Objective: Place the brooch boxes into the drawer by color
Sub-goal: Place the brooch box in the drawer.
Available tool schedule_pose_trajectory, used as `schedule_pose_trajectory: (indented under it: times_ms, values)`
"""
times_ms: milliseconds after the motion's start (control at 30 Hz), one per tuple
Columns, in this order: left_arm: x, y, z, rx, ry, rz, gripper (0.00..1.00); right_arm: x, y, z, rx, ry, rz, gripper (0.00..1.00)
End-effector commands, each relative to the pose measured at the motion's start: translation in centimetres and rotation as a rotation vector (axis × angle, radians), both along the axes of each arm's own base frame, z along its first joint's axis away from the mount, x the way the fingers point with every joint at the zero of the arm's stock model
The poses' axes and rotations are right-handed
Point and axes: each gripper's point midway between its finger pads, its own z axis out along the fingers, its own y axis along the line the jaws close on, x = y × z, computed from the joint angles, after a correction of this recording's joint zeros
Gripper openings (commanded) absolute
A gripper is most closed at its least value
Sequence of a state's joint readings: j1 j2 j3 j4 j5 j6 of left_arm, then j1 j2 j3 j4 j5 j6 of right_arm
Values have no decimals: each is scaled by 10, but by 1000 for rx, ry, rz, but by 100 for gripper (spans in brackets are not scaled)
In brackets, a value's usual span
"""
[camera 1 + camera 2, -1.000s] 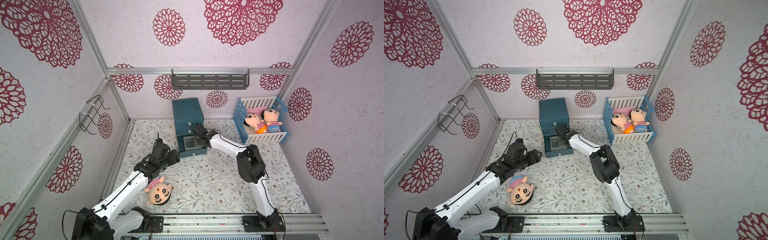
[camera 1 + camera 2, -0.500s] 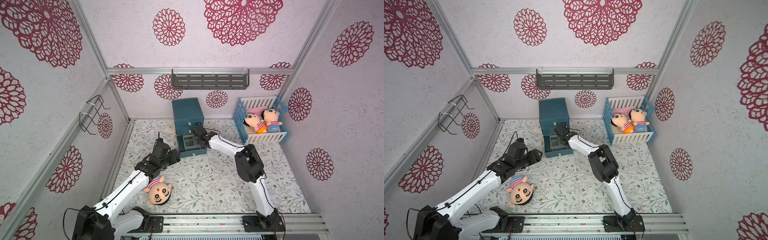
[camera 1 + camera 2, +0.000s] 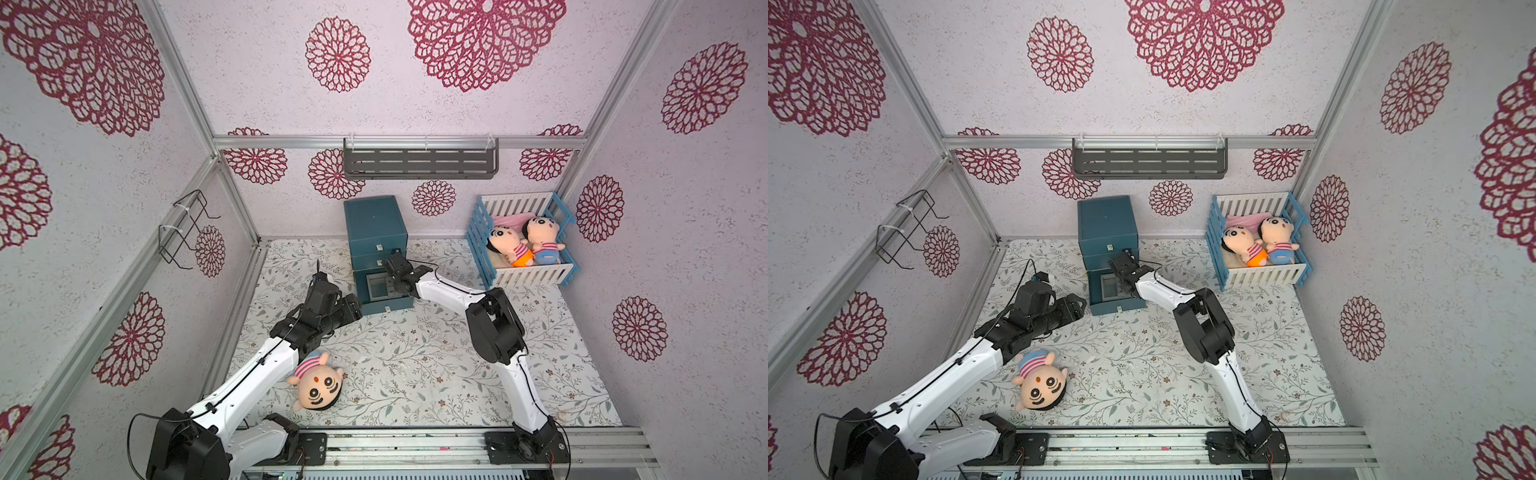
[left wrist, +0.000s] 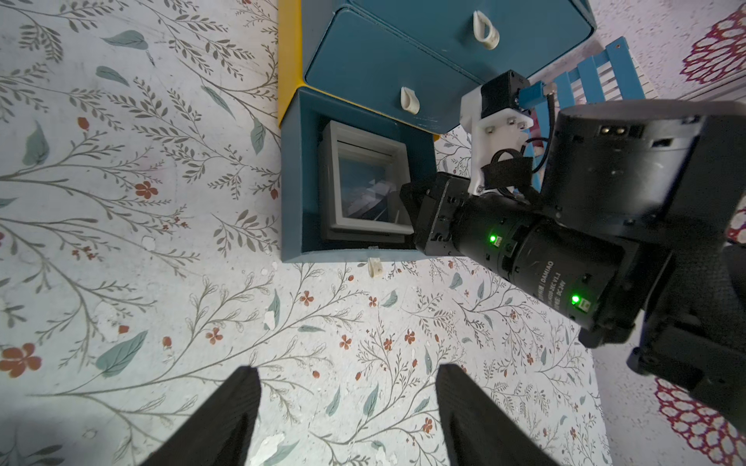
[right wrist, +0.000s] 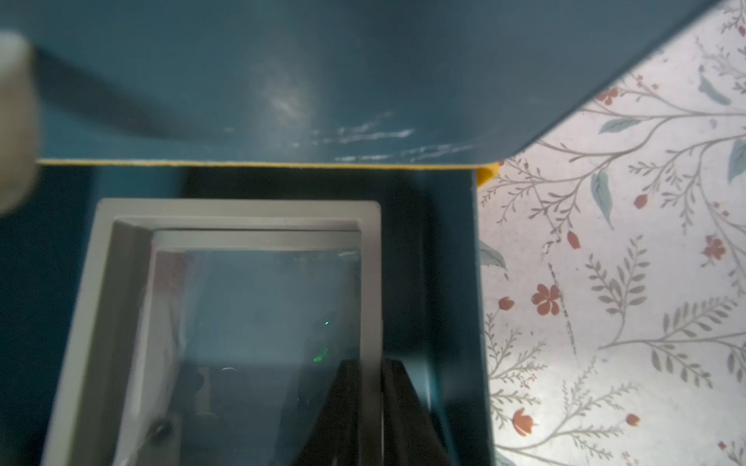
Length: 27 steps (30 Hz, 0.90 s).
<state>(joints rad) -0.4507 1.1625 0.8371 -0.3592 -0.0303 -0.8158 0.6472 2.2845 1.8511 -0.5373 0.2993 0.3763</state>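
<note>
The dark teal drawer cabinet (image 3: 376,224) (image 3: 1106,224) stands at the back of the mat with its bottom drawer (image 4: 290,181) pulled out. A grey brooch box (image 4: 365,141) (image 5: 238,212) lies flat inside, on top of another grey one. My right gripper (image 5: 371,365) (image 3: 395,284) reaches into the drawer, its fingers (image 5: 343,403) opening around the top box's side rim. My left gripper (image 4: 347,369) (image 3: 353,307) hovers over the mat just left of the open drawer, open and holding nothing. The other two drawers are shut.
A plush doll lies on the mat beside my left arm. A blue-and-white crib (image 3: 523,272) with two dolls stands at the back right. A grey shelf (image 3: 419,164) hangs on the back wall, a wire rack (image 3: 187,228) on the left wall.
My right gripper has sunk slightly into the open drawer with the grey brooch box. The left arm has barely moved.
</note>
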Motion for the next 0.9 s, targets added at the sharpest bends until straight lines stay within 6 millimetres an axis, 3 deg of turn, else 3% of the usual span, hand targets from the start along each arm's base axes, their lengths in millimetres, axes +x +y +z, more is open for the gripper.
schedule_pose_trajectory:
  times_ms: [0,167,567,867]
  values:
    - [7,-2,12,-18,-32,-1,76,9,-3,7,5,-33,-20,27]
    - [10,-2,17,-18,-39,1,77,9,-3,17,26,-40,-29,30]
    - [23,1,31,-23,-55,20,79,4,1,70,139,-100,-49,39]
    - [50,13,46,-50,-32,47,82,-36,-7,106,329,-103,-58,42]
